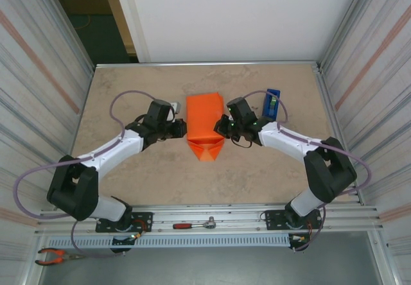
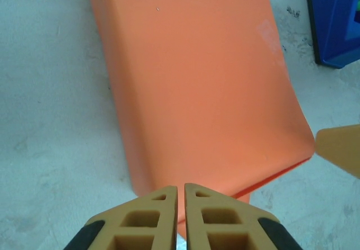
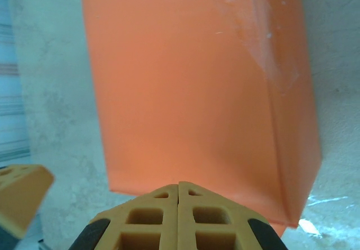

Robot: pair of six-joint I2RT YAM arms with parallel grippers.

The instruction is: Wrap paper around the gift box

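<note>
Gift box (image 1: 204, 114) looks wrapped in paper (image 1: 207, 149); near end flaps folded, untaped. We flank it: left pincer (image 2: 180, 189) barely parted, right pincer (image 3: 178, 186) closed, both empty.

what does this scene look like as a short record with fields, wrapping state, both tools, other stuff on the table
wrapped item: bright orange paper-covered gift box, mid-table, paper skin around it
near end: orange paper folded into a pointed flap lying flat on the table
left tool: at the box's left edge, fingers almost together with a thin gap, whether they pinch paper is unclear
right tool: at the box's right edge, fingers shut together
other: blue tape dispenser beyond the right tool
surface: beige stone-look table
</note>
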